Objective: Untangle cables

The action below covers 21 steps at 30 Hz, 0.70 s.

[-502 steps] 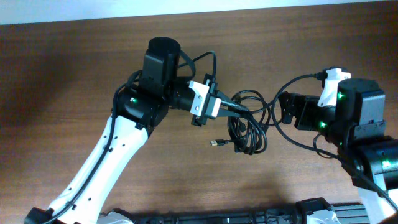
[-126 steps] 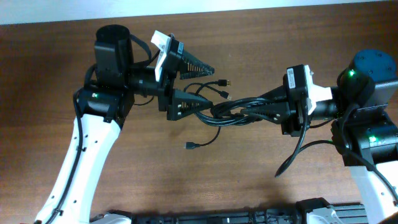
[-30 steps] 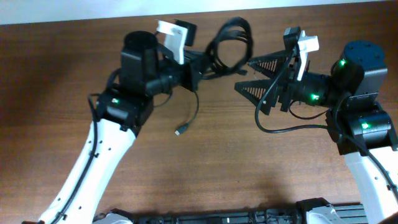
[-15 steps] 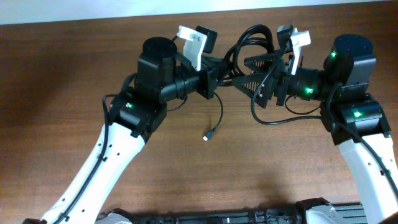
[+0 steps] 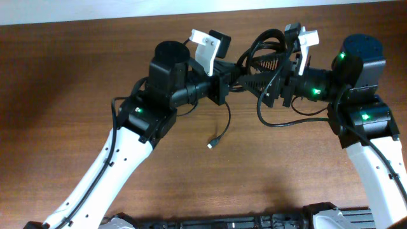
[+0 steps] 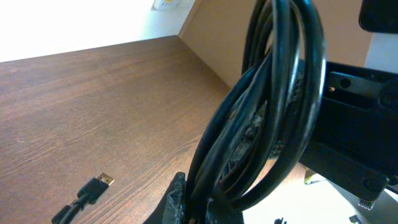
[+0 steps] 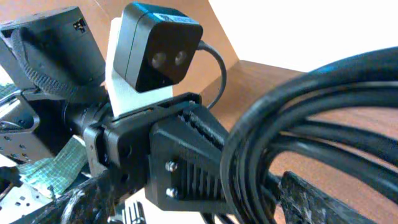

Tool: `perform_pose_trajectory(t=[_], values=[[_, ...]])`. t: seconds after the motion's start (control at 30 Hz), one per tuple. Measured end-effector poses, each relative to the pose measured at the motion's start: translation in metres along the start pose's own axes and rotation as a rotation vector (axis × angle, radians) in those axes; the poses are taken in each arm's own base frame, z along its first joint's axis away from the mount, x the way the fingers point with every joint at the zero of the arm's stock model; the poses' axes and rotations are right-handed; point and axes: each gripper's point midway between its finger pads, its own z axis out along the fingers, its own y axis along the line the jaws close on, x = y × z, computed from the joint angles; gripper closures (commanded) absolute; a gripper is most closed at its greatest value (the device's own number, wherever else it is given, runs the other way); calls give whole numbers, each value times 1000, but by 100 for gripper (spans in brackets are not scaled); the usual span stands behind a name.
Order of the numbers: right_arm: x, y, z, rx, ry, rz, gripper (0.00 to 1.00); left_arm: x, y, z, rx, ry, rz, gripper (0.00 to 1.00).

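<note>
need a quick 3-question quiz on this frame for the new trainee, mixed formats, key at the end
1. True or false: the cable bundle lies flat on the table.
2. Which gripper is clamped on the bundle? A) left gripper B) right gripper C) both
3. Fill in: the single cord trailing down from the bundle ends in a small ____.

Key
1. False. It is held up off the table.
2. A. The right gripper has its jaws apart on either side of the bundle.
3. plug
</note>
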Motion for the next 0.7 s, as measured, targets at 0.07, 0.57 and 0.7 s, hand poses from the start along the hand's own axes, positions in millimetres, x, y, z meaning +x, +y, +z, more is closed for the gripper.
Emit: perform_pose_trajectory(t=[0.07,0.57,0.7], values=[[0,0,0,0,0,0,37,2,-4,2,7,7,2,100],[-1,-3,0,13,-5,-6,96,6,-9,5,19,18,4,100],[-1,-2,0,9,-3,-6,96,7,-5,5,-5,17,1,100]])
